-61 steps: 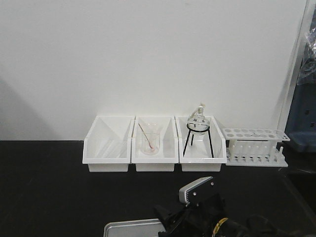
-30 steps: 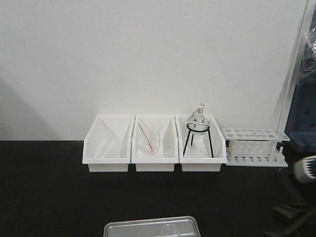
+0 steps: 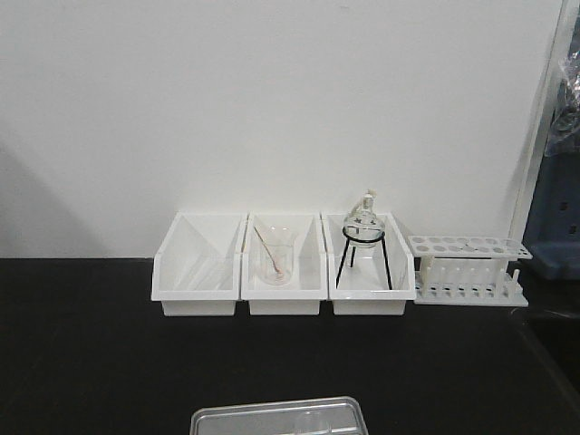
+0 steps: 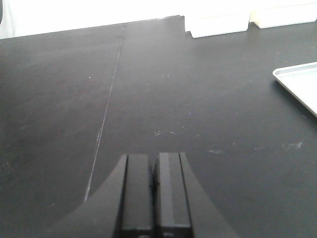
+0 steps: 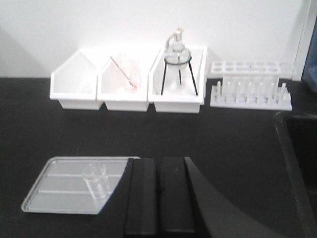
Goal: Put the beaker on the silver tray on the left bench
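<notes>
Bright, even light throughout; the white wall glares, and both wrist views are soft.

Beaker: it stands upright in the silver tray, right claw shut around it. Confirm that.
Not quite. The beaker does stand upright in the silver tray, but the right claw is shut on nothing, apart from the glass, as the right wrist view shows.
</notes>
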{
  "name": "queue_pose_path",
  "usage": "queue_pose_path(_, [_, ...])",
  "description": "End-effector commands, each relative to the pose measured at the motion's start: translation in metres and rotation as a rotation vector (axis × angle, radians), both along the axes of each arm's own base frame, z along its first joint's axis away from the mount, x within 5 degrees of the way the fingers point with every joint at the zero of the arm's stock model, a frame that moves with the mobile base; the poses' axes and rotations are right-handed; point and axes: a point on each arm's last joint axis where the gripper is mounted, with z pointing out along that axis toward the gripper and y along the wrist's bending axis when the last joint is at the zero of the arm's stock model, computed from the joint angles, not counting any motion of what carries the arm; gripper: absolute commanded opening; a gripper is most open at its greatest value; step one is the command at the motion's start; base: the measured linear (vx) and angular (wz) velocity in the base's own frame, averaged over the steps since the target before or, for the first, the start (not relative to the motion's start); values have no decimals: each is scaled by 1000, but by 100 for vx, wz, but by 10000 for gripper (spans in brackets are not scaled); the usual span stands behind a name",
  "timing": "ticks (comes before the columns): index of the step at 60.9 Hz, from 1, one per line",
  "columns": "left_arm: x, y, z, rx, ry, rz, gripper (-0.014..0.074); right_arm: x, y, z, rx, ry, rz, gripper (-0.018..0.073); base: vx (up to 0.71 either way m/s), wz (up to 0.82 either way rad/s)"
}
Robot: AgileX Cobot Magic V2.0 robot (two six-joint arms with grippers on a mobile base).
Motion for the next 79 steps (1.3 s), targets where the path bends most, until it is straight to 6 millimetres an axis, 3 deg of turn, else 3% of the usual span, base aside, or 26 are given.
queue_pose_path(1, [2,-1,0,-5,-63,-10,1,-8,-4,17,29,-124,8,-14,0,0])
queue_pose_path(12, [2,-1,0,-5,-63,-10,1,-17,-4,16,93,-125,38,-14,0,0])
queue_pose_path(18, [2,-1,0,-5,-63,-10,1,-17,1,1,95,-125,80,-14,0,0])
queue_pose_path(22, [2,-1,0,-5,-63,-10,1,-14,5,-19,81,-138,115,-14,0,0])
queue_pose_path(38, [2,-1,0,-5,-63,-10,1,-4,18,-134,52,-409,210,-11,0,0])
queue_pose_path(46, [2,-1,0,-5,-63,-10,1,-9,10,-165,74,-387,118,-11,0,0])
queue_pose_path(58, [2,-1,0,-5,-63,-10,1,-8,2,-177,39,-344,-16,-11,0,0])
queue_pose_path(79, [2,-1,0,-5,-63,-10,1,-8,1,-175,41,-359,-24,-11,0,0])
